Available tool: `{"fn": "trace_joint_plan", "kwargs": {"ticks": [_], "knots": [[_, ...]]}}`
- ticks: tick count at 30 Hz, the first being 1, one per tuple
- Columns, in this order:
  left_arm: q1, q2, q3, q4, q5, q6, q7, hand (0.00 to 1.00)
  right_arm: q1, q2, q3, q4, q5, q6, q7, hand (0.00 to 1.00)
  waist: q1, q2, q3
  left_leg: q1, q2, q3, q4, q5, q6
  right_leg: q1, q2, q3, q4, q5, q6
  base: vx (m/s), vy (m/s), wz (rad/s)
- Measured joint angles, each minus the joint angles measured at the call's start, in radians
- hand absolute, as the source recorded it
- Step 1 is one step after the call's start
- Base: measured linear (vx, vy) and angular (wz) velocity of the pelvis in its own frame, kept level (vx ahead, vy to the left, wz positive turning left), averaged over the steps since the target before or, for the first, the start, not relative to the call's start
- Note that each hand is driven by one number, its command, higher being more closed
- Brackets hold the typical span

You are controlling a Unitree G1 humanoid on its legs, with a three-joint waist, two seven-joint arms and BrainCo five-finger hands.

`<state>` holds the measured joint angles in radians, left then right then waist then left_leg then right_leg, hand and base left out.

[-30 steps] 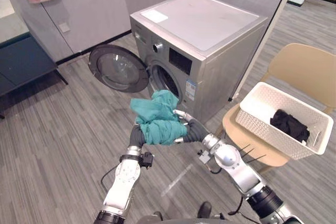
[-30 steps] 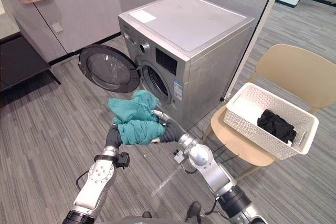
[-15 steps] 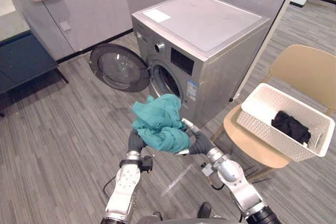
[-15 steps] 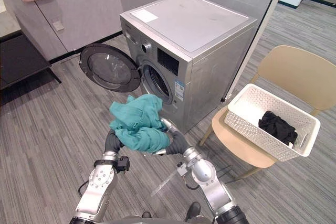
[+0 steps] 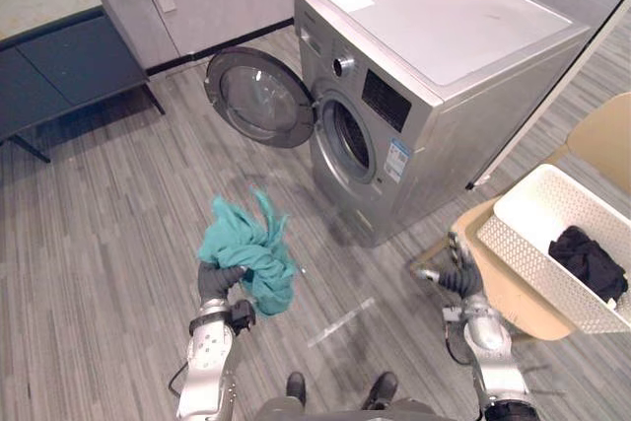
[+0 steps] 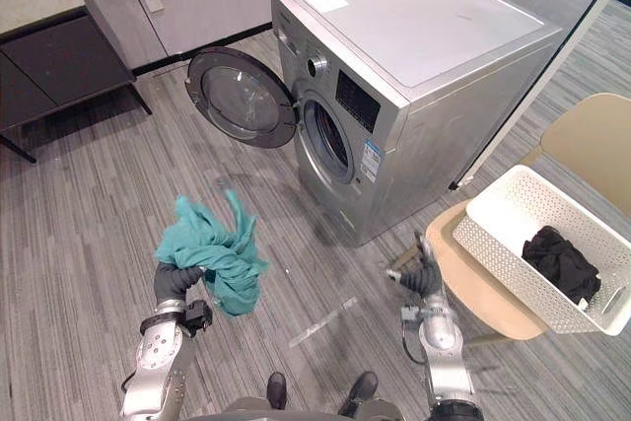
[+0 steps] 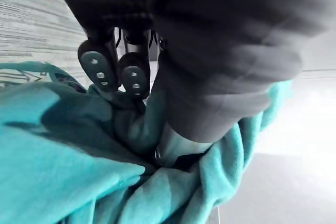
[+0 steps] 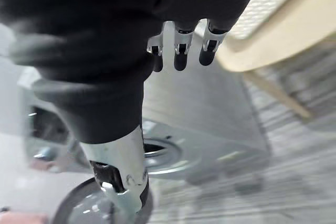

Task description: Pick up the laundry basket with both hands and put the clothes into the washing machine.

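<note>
A teal cloth [image 5: 247,251] hangs bunched from my left hand [image 5: 219,281], low over the floor and left of the washing machine [image 5: 444,56]. In the left wrist view the fingers [image 7: 100,69] curl into the teal cloth [image 7: 63,182]. The machine's round door [image 5: 258,98] stands open beside the drum opening [image 5: 351,135]. My right hand [image 5: 456,274] is open and empty next to the chair seat; its fingers [image 8: 178,51] hang relaxed. The white laundry basket [image 5: 532,244] rests on the chair with a black garment [image 5: 590,261] inside.
A tan chair [image 5: 603,135] stands at the right, beside the machine. A dark blue low cabinet [image 5: 59,71] sits at the far left against grey wall panels. Striped grey floor [image 5: 118,194] lies open in front of the machine's door.
My right hand has let go of the teal cloth and swung right to the chair. The left hand alone holds the cloth, now lower and further left. The camera has shifted.
</note>
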<state>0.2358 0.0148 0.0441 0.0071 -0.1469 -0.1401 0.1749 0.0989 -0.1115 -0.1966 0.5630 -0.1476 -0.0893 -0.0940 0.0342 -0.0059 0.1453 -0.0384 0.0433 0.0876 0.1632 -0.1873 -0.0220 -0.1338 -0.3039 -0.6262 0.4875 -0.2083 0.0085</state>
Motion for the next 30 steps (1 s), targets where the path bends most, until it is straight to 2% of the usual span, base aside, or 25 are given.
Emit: {"fn": "trace_joint_plan", "kwargs": {"ticks": [1, 2, 3, 4, 5, 7, 9, 10, 11, 12, 13, 14, 15, 16, 17, 18, 19, 21, 24, 25, 26, 27, 28, 29, 30], "knots": [[0.001, 0.002, -0.017, -0.001, 0.000, 0.001, 0.000, 1.00, 0.014, -0.003, -0.007, 0.044, 0.000, 0.015, -0.005, 0.00, -0.003, -0.009, 0.014, -0.001, -0.016, -0.011, 0.026, -0.019, 0.017, -0.056, -0.041, 0.103, 0.136, 0.012, -0.030, 0.12, 0.089, 0.68], [0.010, 0.012, -0.035, -0.001, 0.000, 0.001, 0.001, 1.00, 0.029, 0.004, -0.010, 0.102, 0.006, 0.030, -0.011, 0.00, -0.020, -0.014, 0.026, 0.003, -0.031, -0.047, 0.045, -0.029, 0.032, -0.146, -0.049, 0.240, 0.299, 0.063, -0.115, 0.15, 0.095, 0.70], [0.014, 0.018, -0.043, -0.001, 0.000, 0.003, 0.002, 1.00, 0.036, 0.013, -0.010, 0.126, 0.015, 0.031, -0.011, 0.00, -0.023, -0.009, 0.031, 0.011, -0.024, -0.069, 0.050, -0.036, 0.033, -0.188, -0.027, 0.302, 0.344, 0.046, -0.091, 0.29, 0.018, 0.57], [0.012, 0.033, -0.048, -0.001, 0.000, 0.006, 0.006, 1.00, 0.048, 0.044, -0.011, 0.174, 0.027, 0.037, -0.010, 0.00, -0.020, -0.003, 0.038, 0.018, 0.002, -0.094, 0.054, -0.056, 0.030, -0.237, 0.080, 0.382, 0.324, -0.030, -0.021, 0.28, -0.041, 0.26], [0.008, 0.039, -0.048, -0.001, 0.000, 0.006, 0.008, 1.00, 0.051, 0.052, -0.012, 0.186, 0.031, 0.040, -0.010, 0.00, -0.021, -0.002, 0.039, 0.020, 0.010, -0.102, 0.052, -0.061, 0.027, -0.253, 0.115, 0.399, 0.297, -0.041, -0.015, 0.30, -0.052, 0.29], [-0.027, 0.042, -0.062, 0.000, 0.000, 0.006, 0.007, 1.00, 0.052, 0.060, -0.040, 0.212, 0.040, 0.046, -0.012, 0.00, -0.033, 0.000, 0.042, 0.027, 0.019, -0.146, 0.030, -0.075, 0.022, -0.312, 0.209, 0.423, 0.130, -0.028, 0.004, 0.34, -0.086, 0.54], [-0.069, 0.042, -0.087, 0.001, 0.001, 0.006, 0.004, 1.00, 0.056, 0.046, -0.053, 0.252, 0.039, 0.062, -0.017, 0.00, -0.068, 0.005, 0.053, 0.053, 0.017, -0.226, 0.011, -0.096, 0.010, -0.322, 0.245, 0.473, -0.062, 0.052, 0.030, 0.41, -0.164, 1.23], [-0.078, 0.039, -0.096, 0.002, 0.002, 0.005, 0.002, 1.00, 0.061, 0.045, -0.061, 0.259, 0.039, 0.067, -0.017, 0.00, -0.077, -0.002, 0.054, 0.068, 0.016, -0.254, 0.017, -0.106, -0.005, -0.315, 0.245, 0.481, -0.070, 0.115, 0.013, 0.49, -0.240, 1.38], [-0.082, 0.022, -0.118, 0.002, 0.002, 0.006, 0.003, 1.00, 0.069, 0.042, -0.062, 0.272, 0.040, 0.072, -0.019, 0.00, -0.075, 0.038, 0.069, 0.093, 0.045, -0.278, 0.024, -0.121, -0.024, -0.282, 0.245, 0.434, -0.023, 0.098, -0.028, 0.51, -0.243, 1.00], [-0.080, 0.009, -0.125, -0.010, 0.003, 0.006, 0.001, 1.00, 0.062, 0.041, -0.064, 0.275, 0.040, 0.073, -0.021, 0.00, -0.074, 0.046, 0.071, 0.090, 0.051, -0.263, 0.063, -0.106, -0.045, -0.270, 0.234, 0.408, 0.011, 0.056, -0.050, 0.52, -0.232, 1.00], [-0.079, -0.007, -0.133, -0.021, 0.002, 0.006, 0.002, 1.00, 0.055, 0.037, -0.073, 0.273, 0.041, 0.074, -0.029, 0.00, -0.076, 0.046, 0.073, 0.066, 0.051, -0.237, 0.140, -0.090, -0.064, -0.244, 0.220, 0.379, 0.030, 0.021, -0.056, 0.54, -0.206, 1.03], [-0.077, -0.032, -0.137, -0.028, 0.002, 0.006, 0.000, 1.00, 0.057, 0.035, -0.069, 0.267, 0.041, 0.074, -0.033, 0.00, -0.075, 0.055, 0.076, 0.002, 0.061, -0.200, 0.348, -0.060, -0.093, -0.171, 0.229, 0.335, 0.012, 0.003, -0.075, 0.54, -0.219, 0.96], [-0.071, -0.048, -0.139, -0.045, 0.002, 0.006, -0.001, 1.00, 0.067, 0.035, -0.056, 0.248, 0.042, 0.074, -0.033, 0.00, -0.064, 0.061, 0.080, -0.075, 0.098, -0.165, 0.578, 0.039, -0.097, -0.079, 0.257, 0.314, -0.039, -0.005, -0.088, 0.61, -0.244, 0.65], [-0.063, -0.049, -0.139, -0.059, 0.001, 0.005, -0.002, 1.00, 0.067, 0.038, -0.043, 0.235, 0.043, 0.072, -0.035, 0.00, -0.050, 0.056, 0.082, -0.107, 0.123, -0.148, 0.677, 0.056, -0.101, -0.041, 0.265, 0.316, -0.057, -0.011, -0.097, 0.46, -0.192, 0.16], [-0.050, -0.050, -0.144, -0.082, 0.000, 0.004, -0.003, 1.00, 0.064, 0.035, -0.019, 0.207, 0.058, 0.068, -0.037, 0.00, -0.033, 0.053, 0.084, -0.181, 0.169, -0.084, 0.844, 0.048, -0.094, 0.032, 0.287, 0.321, -0.098, -0.016, -0.106, 0.52, -0.182, -0.05], [-0.044, -0.050, -0.151, -0.094, -0.001, 0.004, -0.013, 1.00, 0.064, 0.035, -0.012, 0.184, 0.069, 0.067, -0.038, 0.00, -0.015, 0.049, 0.086, -0.245, 0.203, -0.032, 0.938, 0.026, -0.060, 0.095, 0.299, 0.326, -0.148, -0.018, -0.109, 0.34, -0.115, -0.06], [-0.041, -0.051, -0.151, -0.096, -0.001, 0.004, -0.022, 1.00, 0.062, 0.034, -0.011, 0.174, 0.071, 0.066, -0.038, 0.00, -0.010, 0.045, 0.088, -0.273, 0.214, -0.012, 0.959, 0.017, -0.050, 0.120, 0.300, 0.329, -0.172, -0.018, -0.109, 0.47, -0.119, -0.04], [-0.035, -0.061, -0.149, -0.096, -0.001, 0.006, -0.041, 1.00, 0.051, 0.038, -0.002, 0.158, 0.082, 0.070, -0.038, 0.00, 0.017, 0.041, 0.090, -0.364, 0.236, 0.049, 0.894, -0.011, -0.014, 0.192, 0.302, 0.359, -0.243, -0.018, -0.109, 0.37, -0.021, -0.24], [-0.028, -0.069, -0.149, -0.095, 0.000, 0.008, -0.045, 1.00, 0.040, 0.051, 0.011, 0.158, 0.089, 0.072, -0.039, 0.00, 0.040, 0.036, 0.092, -0.385, 0.208, 0.036, 0.636, -0.029, -0.016, 0.229, 0.294, 0.426, -0.265, -0.019, -0.107, 0.32, 0.135, -0.58], [-0.020, -0.068, -0.150, -0.095, 0.000, 0.011, -0.044, 1.00, 0.033, 0.062, 0.015, 0.156, 0.089, 0.073, -0.039, 0.00, 0.052, 0.020, 0.087, -0.381, 0.157, -0.017, 0.456, -0.021, -0.024, 0.239, 0.269, 0.472, -0.260, -0.040, -0.071, 0.33, 0.221, -0.96], [-0.018, -0.070, -0.153, -0.094, 0.001, 0.012, -0.044, 1.00, 0.033, 0.065, 0.016, 0.156, 0.088, 0.072, -0.040, 0.00, 0.058, 0.018, 0.085, -0.362, 0.132, -0.053, 0.355, 0.008, -0.047, 0.242, 0.260, 0.505, -0.246, -0.061, -0.033, 0.33, 0.242, -1.07], [-0.015, -0.071, -0.160, -0.093, 0.001, 0.012, -0.043, 1.00, 0.035, 0.064, 0.016, 0.157, 0.087, 0.072, -0.041, 0.00, 0.062, 0.025, 0.081, -0.349, 0.129, -0.083, 0.297, 0.046, -0.048, 0.243, 0.261, 0.527, -0.236, -0.077, -0.007, 0.27, 0.266, -1.21], [-0.001, -0.072, -0.170, -0.093, 0.002, 0.012, -0.043, 1.00, 0.038, 0.062, 0.015, 0.161, 0.086, 0.071, -0.042, 0.00, 0.063, 0.055, 0.062, -0.331, 0.138, -0.120, 0.268, 0.141, -0.091, 0.253, 0.273, 0.575, -0.223, -0.120, 0.042, 0.39, 0.414, -1.18], [-0.005, -0.039, -0.169, -0.075, 0.002, 0.018, -0.043, 1.00, 0.037, 0.096, 0.012, 0.167, 0.085, 0.074, -0.051, 0.00, 0.050, -0.005, 0.051, -0.334, 0.128, -0.065, 0.333, 0.080, -0.062, 0.247, 0.229, 0.614, -0.200, -0.146, 0.061, 0.32, 0.352, -1.08], [-0.007, -0.029, -0.169, -0.075, 0.002, 0.022, -0.043, 1.00, 0.040, 0.111, 0.014, 0.166, 0.085, 0.073, -0.052, 0.00, 0.046, -0.023, 0.043, -0.333, 0.128, -0.042, 0.351, 0.057, -0.056, 0.240, 0.217, 0.629, -0.192, -0.140, 0.070, 0.30, 0.325, -0.79]]}}
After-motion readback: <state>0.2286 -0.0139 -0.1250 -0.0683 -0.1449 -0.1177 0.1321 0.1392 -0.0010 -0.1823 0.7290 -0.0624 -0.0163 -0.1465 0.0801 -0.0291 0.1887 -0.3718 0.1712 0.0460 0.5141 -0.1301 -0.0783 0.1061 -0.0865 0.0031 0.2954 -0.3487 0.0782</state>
